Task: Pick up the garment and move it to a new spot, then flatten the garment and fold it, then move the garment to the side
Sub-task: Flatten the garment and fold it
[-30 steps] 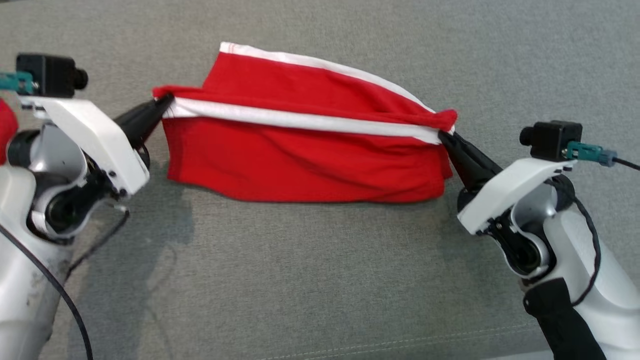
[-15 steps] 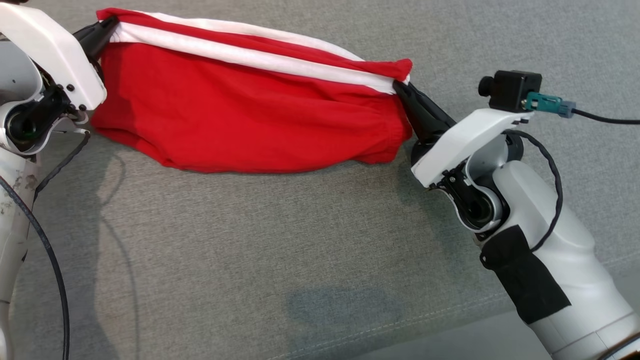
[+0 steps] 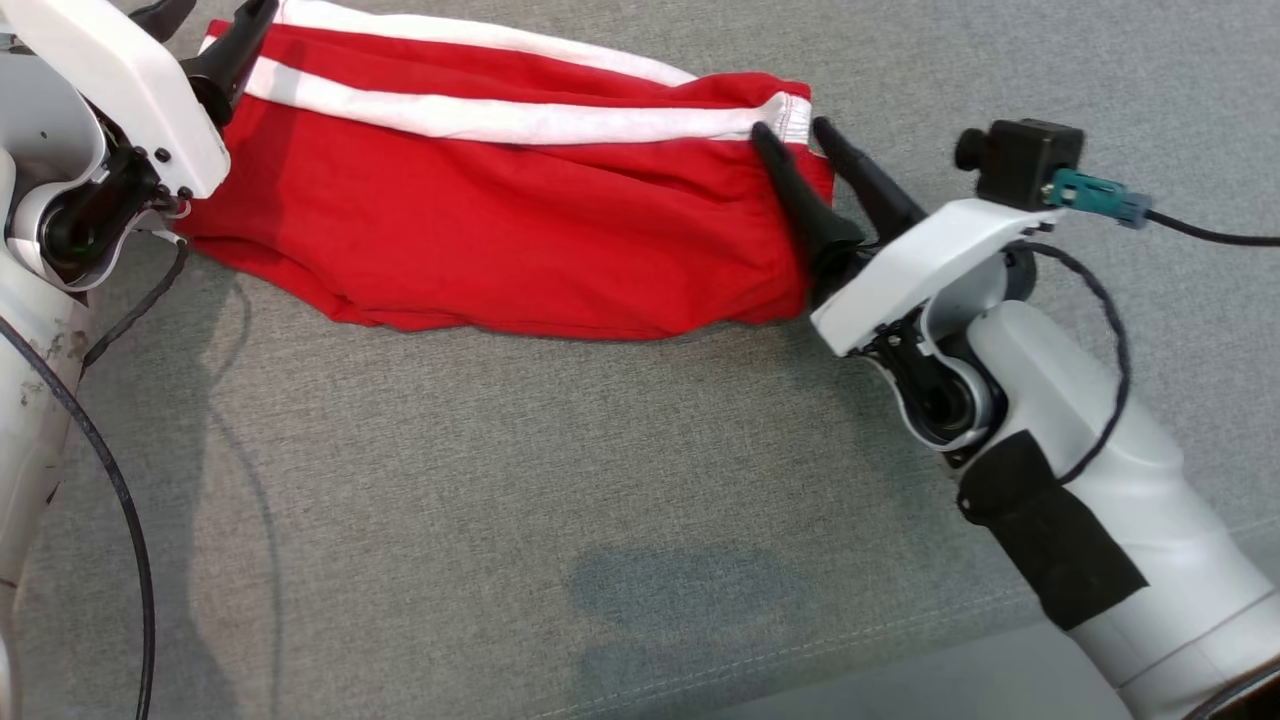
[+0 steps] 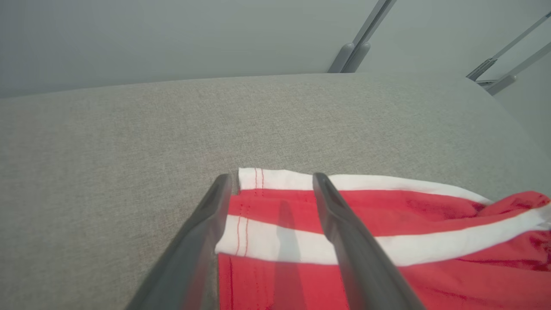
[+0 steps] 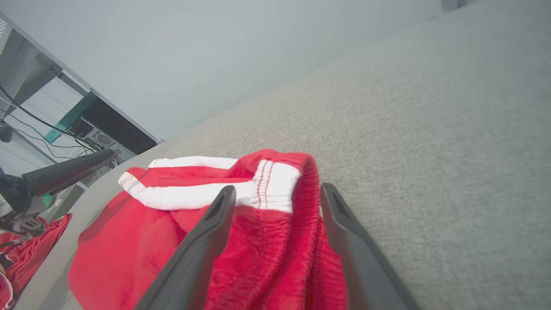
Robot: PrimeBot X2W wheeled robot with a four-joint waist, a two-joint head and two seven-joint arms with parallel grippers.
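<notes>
Left gripper (image 3: pixel 214 18) and right gripper (image 3: pixel 791 126) gape at ten and three o'clock of the garment (image 3: pixel 500 235); we stay there, soon closing on it again.

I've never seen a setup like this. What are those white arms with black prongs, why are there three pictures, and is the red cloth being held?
It is a two-armed robot. The wide picture comes from a camera on its head, looking down at a grey upholstered surface. The other two come from cameras on its wrists, each looking along that arm's own two dark fingers. A red garment with white stripes lies on the surface. The left gripper stands at one end of it and the right gripper at the other. Both are open, each with an end of the cloth between its spread fingers, so nothing is held: the garment simply rests on the surface.
</notes>
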